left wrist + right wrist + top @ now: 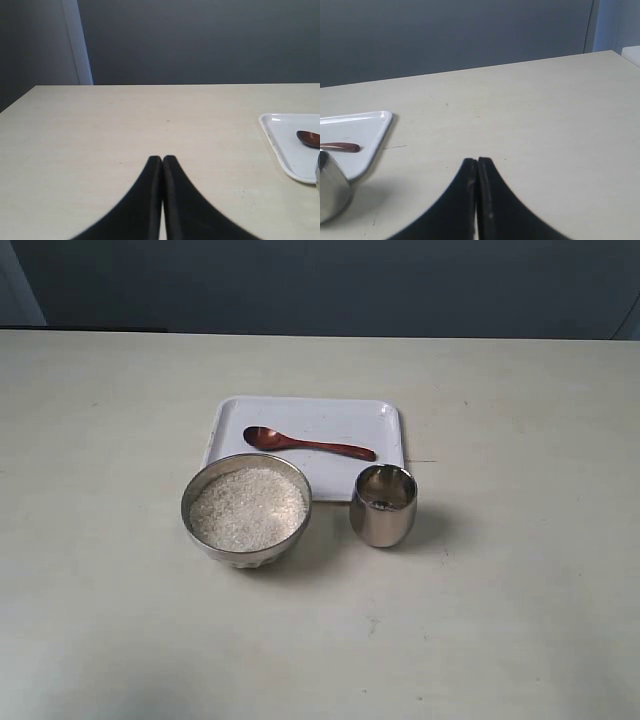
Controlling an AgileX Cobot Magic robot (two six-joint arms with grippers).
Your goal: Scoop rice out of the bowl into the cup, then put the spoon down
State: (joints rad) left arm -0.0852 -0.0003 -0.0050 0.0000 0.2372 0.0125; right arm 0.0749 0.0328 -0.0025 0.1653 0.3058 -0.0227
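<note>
Now spoon [310,445] on tray [362,416]; left end effector [162,159], right end effector [477,161] closed, distant.

No writing, label, brand, number or sign can be read in any of the three views.
</note>
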